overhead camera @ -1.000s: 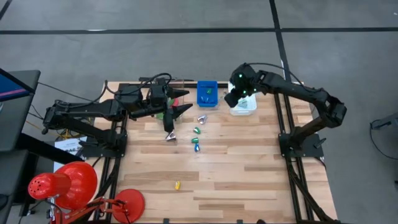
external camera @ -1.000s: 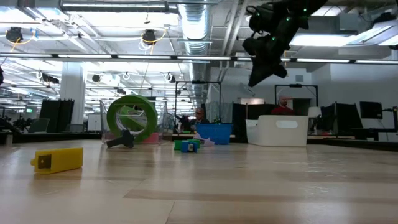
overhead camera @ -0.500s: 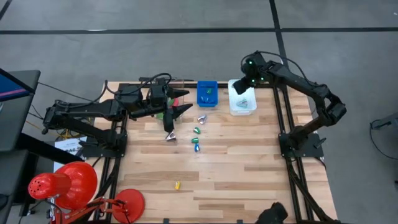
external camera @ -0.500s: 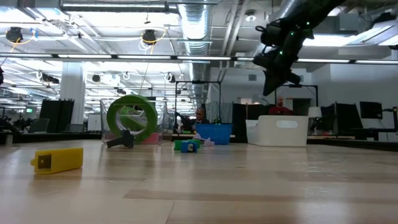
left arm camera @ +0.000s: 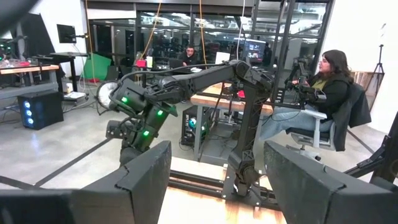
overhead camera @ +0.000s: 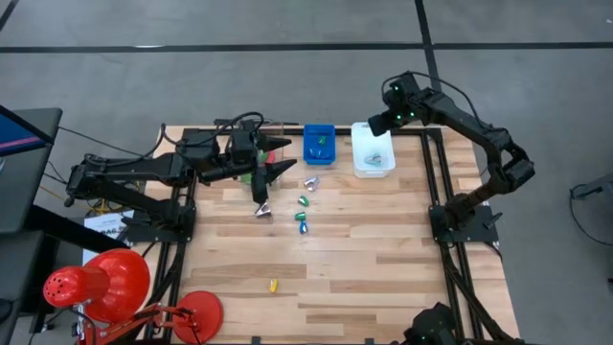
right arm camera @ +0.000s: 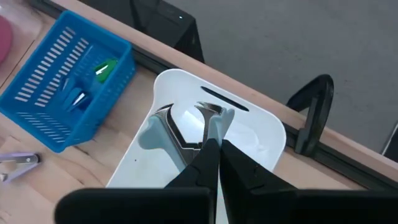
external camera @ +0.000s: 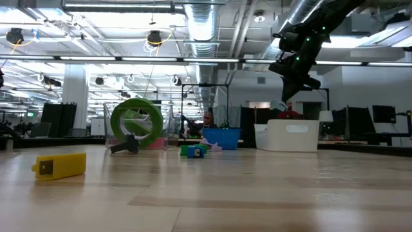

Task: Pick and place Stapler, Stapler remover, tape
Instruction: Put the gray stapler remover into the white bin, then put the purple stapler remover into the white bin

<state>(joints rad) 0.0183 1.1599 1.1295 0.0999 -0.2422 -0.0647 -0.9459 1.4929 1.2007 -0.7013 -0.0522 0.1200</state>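
Something pale blue lies on the floor of the white bin (overhead camera: 372, 153) at the far right. My right gripper (right arm camera: 216, 152) is shut on a staple remover with pale blue grips, high above the bin's far right corner (overhead camera: 385, 125). My left gripper (overhead camera: 271, 182) is open wide at the far left of the table, its fingers level (left arm camera: 217, 180), and touches nothing I can see. A green tape roll (external camera: 136, 122) stands on edge beside it, with a pink roll (external camera: 156, 143) behind. Small silver, green and blue items (overhead camera: 303, 203) lie on the table mid-far.
A blue basket (overhead camera: 319, 144) holding small green and silver items stands left of the white bin. A silver item (overhead camera: 261, 211) lies near my left gripper. A small yellow item (overhead camera: 273, 285) lies toward the near edge. A person sits beyond the table (left arm camera: 326, 93).
My right gripper has moved from over the white bin toward the table's far right corner, uncovering the bin. My left arm has kept still.
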